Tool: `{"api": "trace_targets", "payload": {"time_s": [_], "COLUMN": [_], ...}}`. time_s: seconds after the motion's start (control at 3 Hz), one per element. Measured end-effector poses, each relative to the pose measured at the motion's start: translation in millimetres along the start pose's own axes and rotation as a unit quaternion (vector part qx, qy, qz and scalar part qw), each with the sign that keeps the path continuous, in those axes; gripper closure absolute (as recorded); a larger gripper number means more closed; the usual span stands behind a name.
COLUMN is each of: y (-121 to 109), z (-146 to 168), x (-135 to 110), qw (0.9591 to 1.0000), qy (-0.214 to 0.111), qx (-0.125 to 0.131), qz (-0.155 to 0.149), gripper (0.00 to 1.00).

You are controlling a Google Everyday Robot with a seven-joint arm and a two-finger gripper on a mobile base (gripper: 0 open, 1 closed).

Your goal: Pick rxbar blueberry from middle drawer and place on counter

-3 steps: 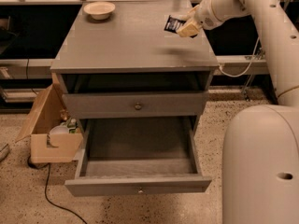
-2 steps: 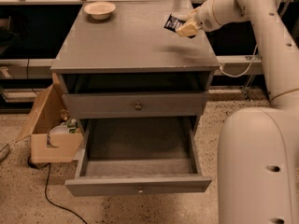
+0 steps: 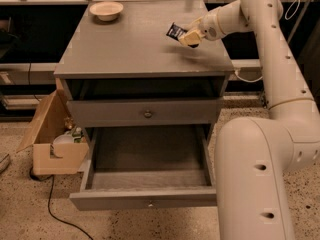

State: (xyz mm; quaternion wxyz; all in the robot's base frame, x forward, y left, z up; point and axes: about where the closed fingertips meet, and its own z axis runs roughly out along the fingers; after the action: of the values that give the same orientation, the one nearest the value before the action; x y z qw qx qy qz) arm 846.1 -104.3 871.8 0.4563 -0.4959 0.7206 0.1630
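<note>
My gripper (image 3: 187, 37) is above the right rear part of the counter (image 3: 125, 49). It is opening around the rxbar blueberry (image 3: 174, 31), a small dark wrapper with pale print that sticks out to the left of the fingers. The bar hangs tilted just above the counter top; I cannot tell whether it touches. The middle drawer (image 3: 145, 196) is pulled out low at the front. Its grey wood-grain floor is bare, and a small pale knob (image 3: 150, 203) shows on its front.
A cream bowl (image 3: 106, 9) stands at the counter's rear left. A closed drawer with a brassy knob (image 3: 148, 114) sits above the open one, under an open slot. A cardboard box (image 3: 52, 144) and a black cable (image 3: 55, 211) lie on the floor to the left. My white arm and base (image 3: 255, 174) fill the right.
My gripper has moved a little left and down toward the counter top with the bar still in it. The drawers and the bowl have not moved.
</note>
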Motion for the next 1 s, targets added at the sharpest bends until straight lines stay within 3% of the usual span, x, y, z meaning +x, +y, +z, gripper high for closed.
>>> {"api": "trace_targets", "payload": {"time_s": [1.0], "y": [7.2], "z": [4.0], "x": [6.3], "qw": [0.9997], "qy": [0.016], "qx": [-0.021], "qz": [-0.001], "gripper": [0.04]}}
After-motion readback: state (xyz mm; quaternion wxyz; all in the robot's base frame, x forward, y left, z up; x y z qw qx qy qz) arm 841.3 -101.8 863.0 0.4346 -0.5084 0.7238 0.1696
